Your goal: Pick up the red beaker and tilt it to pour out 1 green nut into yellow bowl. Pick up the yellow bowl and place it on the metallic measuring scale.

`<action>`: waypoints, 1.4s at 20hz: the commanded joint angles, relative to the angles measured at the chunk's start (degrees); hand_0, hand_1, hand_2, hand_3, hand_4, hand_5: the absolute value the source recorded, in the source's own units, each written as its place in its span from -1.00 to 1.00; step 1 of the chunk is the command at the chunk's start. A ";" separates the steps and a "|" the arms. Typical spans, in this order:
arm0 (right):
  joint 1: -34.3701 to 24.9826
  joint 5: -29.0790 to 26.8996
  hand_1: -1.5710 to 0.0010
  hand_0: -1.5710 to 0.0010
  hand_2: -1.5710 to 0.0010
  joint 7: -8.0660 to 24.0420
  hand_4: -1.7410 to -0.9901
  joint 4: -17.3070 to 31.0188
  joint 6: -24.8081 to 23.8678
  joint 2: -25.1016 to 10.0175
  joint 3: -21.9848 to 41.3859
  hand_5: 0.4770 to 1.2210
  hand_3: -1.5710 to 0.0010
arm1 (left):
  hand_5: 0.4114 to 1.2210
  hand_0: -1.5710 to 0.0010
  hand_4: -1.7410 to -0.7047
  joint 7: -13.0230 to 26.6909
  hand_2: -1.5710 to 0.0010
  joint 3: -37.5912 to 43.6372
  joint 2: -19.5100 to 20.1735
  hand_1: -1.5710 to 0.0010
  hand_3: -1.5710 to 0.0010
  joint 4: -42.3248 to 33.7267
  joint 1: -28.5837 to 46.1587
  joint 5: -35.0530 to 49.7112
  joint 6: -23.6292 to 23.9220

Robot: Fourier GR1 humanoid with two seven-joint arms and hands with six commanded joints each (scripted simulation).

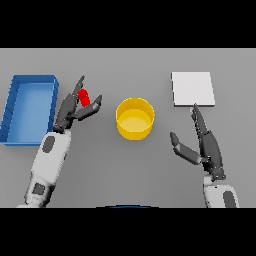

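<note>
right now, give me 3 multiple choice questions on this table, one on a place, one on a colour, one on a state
1. Where is the yellow bowl?
A. Inside the blue bin
B. On the scale
C. On the table, between the two hands

2. What colour is the beaker at the left hand?
A. Red
B. Green
C. White

3. How is the right hand?
A. Curled round the bowl
B. Open, holding nothing
C. Pressed flat on the scale

Answers:
1 C: the bowl stands on bare grey table, apart from the blue bin and the scale.
2 A: the beaker between the fingers is red.
3 B: its fingers are straight, its thumb is spread, and it touches nothing.
</note>
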 commanded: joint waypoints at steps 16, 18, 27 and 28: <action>-0.39 -1.53 1.00 1.00 1.00 1.03 0.31 -1.24 0.15 -0.32 -1.02 -0.54 1.00 | 0.82 -0.66 -0.72 -10.19 -0.70 3.77 -3.29 -0.67 -0.58 13.46 -7.49 -0.11 7.11; -0.23 -1.42 1.00 1.00 1.00 1.00 0.30 -0.56 0.30 0.47 -0.34 -0.55 1.00 | 0.88 -0.78 -0.62 -10.49 -0.81 3.37 -3.20 -0.79 -0.73 12.53 -6.62 -0.52 7.18; -0.58 -0.09 1.00 1.00 1.00 -0.23 0.37 0.31 -0.47 0.00 -0.53 -0.54 1.00 | 0.78 -0.97 -0.95 -7.39 -0.97 4.27 -1.45 -0.97 -0.96 2.76 -7.20 7.25 -0.08; -0.54 0.25 1.00 1.00 1.00 -0.98 0.37 0.66 -0.42 0.15 -0.17 -0.53 1.00 | 0.78 -0.98 -0.96 -7.10 -0.98 3.18 -1.14 -0.98 -0.97 1.97 -6.87 6.49 -0.12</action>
